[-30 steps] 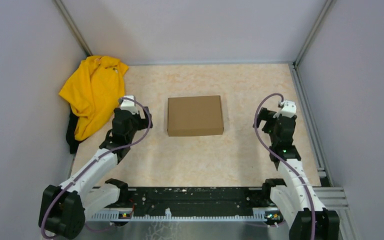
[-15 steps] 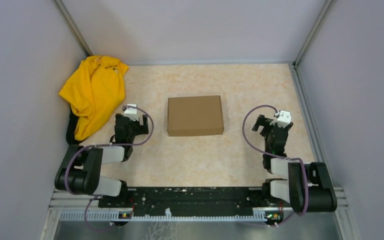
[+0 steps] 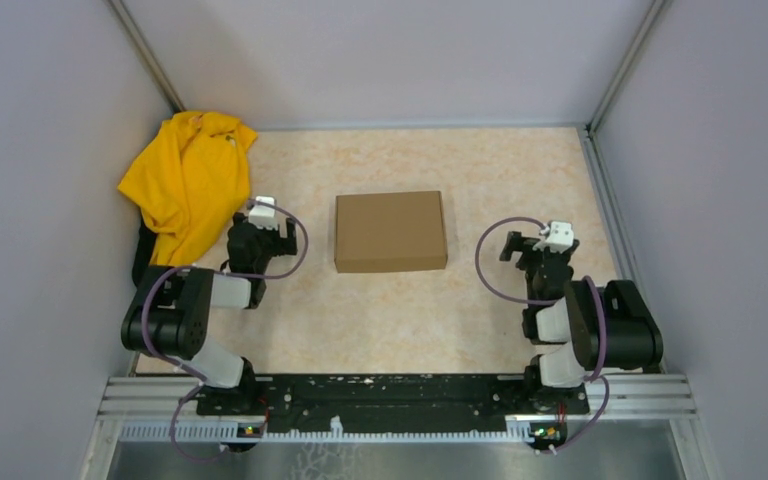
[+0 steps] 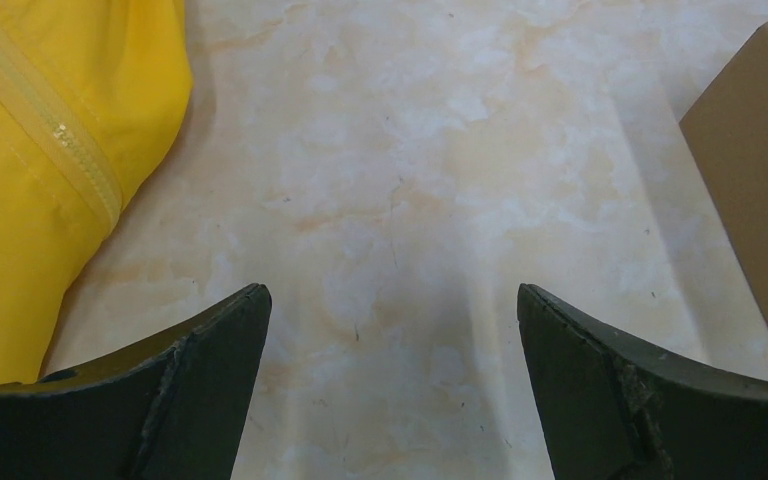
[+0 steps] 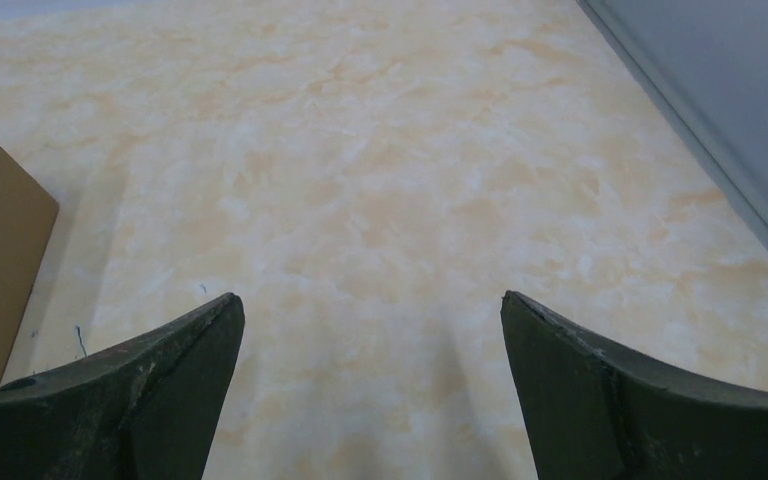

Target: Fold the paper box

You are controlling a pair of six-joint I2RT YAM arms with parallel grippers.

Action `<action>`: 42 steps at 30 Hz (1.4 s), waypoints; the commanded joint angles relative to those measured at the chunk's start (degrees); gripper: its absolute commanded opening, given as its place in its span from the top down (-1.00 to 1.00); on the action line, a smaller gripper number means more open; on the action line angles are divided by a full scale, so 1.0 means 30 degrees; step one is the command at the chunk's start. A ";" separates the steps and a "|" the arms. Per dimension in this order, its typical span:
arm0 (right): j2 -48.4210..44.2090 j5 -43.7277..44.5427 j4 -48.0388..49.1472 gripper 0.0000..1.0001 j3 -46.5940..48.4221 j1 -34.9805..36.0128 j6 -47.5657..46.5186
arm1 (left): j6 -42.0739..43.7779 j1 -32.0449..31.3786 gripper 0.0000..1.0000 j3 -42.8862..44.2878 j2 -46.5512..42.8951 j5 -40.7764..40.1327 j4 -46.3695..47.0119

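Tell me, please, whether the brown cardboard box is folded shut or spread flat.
Folded shut: the brown cardboard box shows a closed rectangular top, no flaps sticking out.

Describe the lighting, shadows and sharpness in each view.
Top external: even, soft light, no glare, the paper box crisp-edged. Left wrist: table texture sharp, a pale shadow beside the box, the left hand dark with little detail. Right wrist: likewise soft light, faint shadow streaks under the right hand, nothing blown out.
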 commanded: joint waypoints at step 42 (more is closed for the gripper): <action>-0.0066 0.3581 -0.2455 -0.97 0.2586 0.1288 -0.0610 | -0.0842 0.0520 -0.97 -0.2557 0.0564 -0.1104 0.6664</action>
